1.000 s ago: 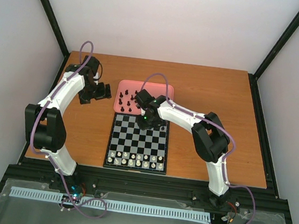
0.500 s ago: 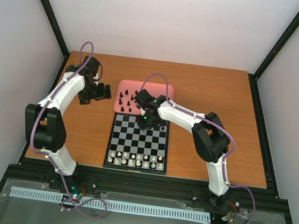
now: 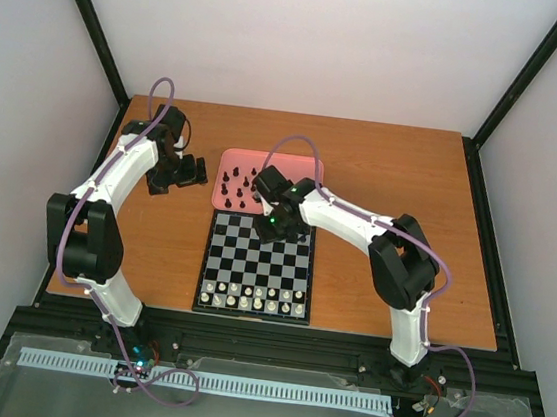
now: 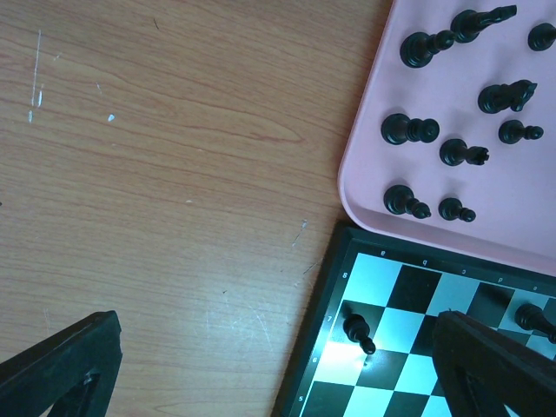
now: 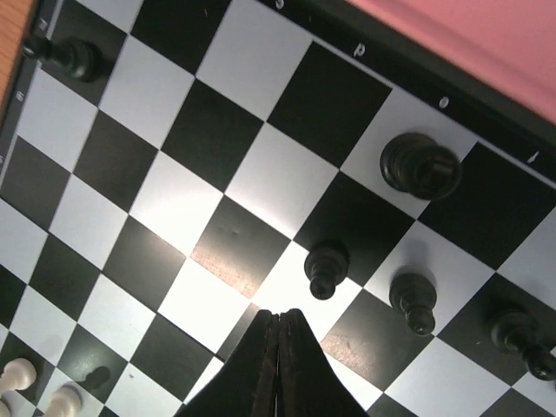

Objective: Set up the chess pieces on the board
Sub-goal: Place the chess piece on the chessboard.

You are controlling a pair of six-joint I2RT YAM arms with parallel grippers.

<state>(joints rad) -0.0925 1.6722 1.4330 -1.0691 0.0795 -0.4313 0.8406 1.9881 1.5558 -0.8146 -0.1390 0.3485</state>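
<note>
The wooden worktop (image 3: 387, 231) carries everything. Near the arms lies the board (image 3: 252, 261), chequered black and silver-grey. The pink tray (image 3: 298, 169) sits against the board's far edge.

The left tool (image 3: 198, 171) hangs over bare wood to the left of the tray, its jaws spread fully wide and holding nothing. The right tool (image 5: 280, 313) hovers low over the far half of the board, its two fingers pressed together with nothing between them.

White pieces (image 3: 253, 296) fill the two near rows. Most of the black chess pieces (image 4: 410, 129) are on the tray, all the ones in view upright. A few already stand on the board's far two rows. One is alone at the left edge and a small cluster stands just ahead of the right tool's tips. The nearest piece (image 5: 321, 269) is just beyond those tips.

These figures look very light, hard and glossy. I judge they will slip or topple at a slight nudge, and they would not crush. An upright one is probably best pinched from above across the narrow neck under its head. A toppled one would need a pinch across the waist and then have to be stood up. The board's squares leave some room around each figure, but the cluster is tight enough that a wide approach could knock a neighbour over.
</note>
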